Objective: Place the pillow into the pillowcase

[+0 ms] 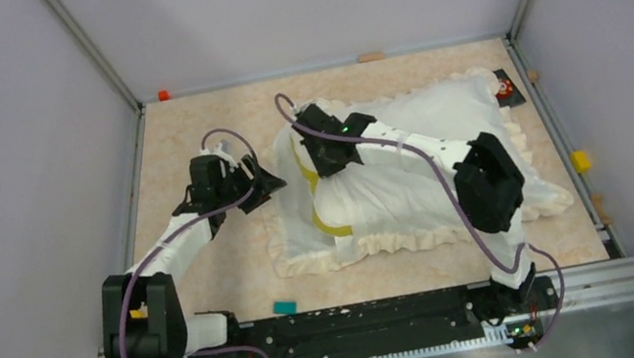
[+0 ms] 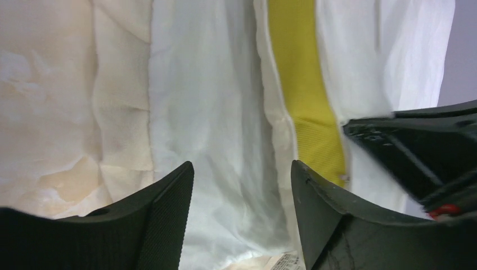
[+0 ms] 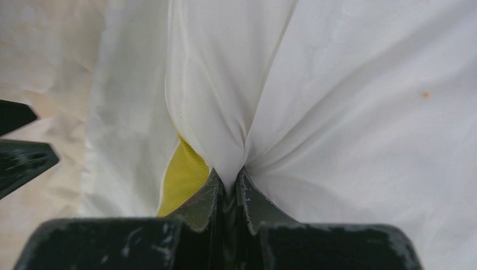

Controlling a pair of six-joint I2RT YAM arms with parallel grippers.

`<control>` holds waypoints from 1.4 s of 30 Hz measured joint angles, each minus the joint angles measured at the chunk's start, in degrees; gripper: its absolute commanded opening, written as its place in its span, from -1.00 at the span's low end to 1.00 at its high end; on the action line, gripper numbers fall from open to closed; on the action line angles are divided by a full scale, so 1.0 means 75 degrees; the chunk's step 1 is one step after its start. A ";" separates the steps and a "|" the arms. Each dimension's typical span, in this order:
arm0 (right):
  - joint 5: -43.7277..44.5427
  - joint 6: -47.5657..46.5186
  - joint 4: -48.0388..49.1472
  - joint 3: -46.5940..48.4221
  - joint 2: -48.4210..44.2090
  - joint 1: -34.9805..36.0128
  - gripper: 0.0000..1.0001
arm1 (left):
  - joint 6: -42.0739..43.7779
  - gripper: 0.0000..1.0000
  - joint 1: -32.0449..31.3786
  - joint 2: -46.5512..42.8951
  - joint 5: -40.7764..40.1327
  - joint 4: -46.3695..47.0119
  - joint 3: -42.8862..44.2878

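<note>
The pillowcase [image 1: 439, 119], cream-white with a frilly border, lies across the middle of the table. The pillow's yellow band [image 1: 332, 226] shows at the pillowcase's left end; most of the pillow is hidden inside. My right gripper [image 1: 318, 161] is shut on a fold of smooth white pillowcase fabric [image 3: 264, 112] at that end, right beside the yellow band [image 3: 183, 180]. My left gripper [image 1: 263, 184] is open just left of it. Its jaws [image 2: 242, 169] stand apart over white fabric [image 2: 214, 112], holding nothing, with the yellow band [image 2: 306, 112] to the right.
The beige tabletop [image 1: 187, 123] is fenced by metal rails and grey walls. A small teal object [image 1: 285, 307] lies near the front rail. A yellow item [image 1: 580, 161] sits on the right rail, and a red-and-black item [image 1: 504, 89] lies at the pillowcase's far right corner.
</note>
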 measured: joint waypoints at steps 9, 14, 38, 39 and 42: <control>-0.1475 0.0370 0.0551 -0.0647 -0.1833 -0.0793 -1.00 | -0.0309 0.05 -0.1142 0.0315 -0.0466 0.0312 0.0012; -0.1871 0.0577 0.1058 -0.1498 -0.2489 -0.0793 -1.00 | -0.0851 0.02 -0.1953 0.0761 -0.0743 0.0697 0.0032; -0.3025 0.1754 0.5724 -0.6881 -0.6921 -0.0799 -1.00 | -0.2055 0.32 -0.4255 0.1000 -0.2457 0.3993 -0.1609; -0.3057 0.1778 0.5788 -0.6889 -0.6994 -0.0801 -1.00 | -0.2055 0.33 -0.4363 0.1003 -0.2600 0.4118 -0.1614; -0.3110 0.1851 0.6033 -0.6889 -0.7175 -0.0807 -1.00 | -0.2055 0.44 -0.4654 0.1003 -0.2938 0.4543 -0.1676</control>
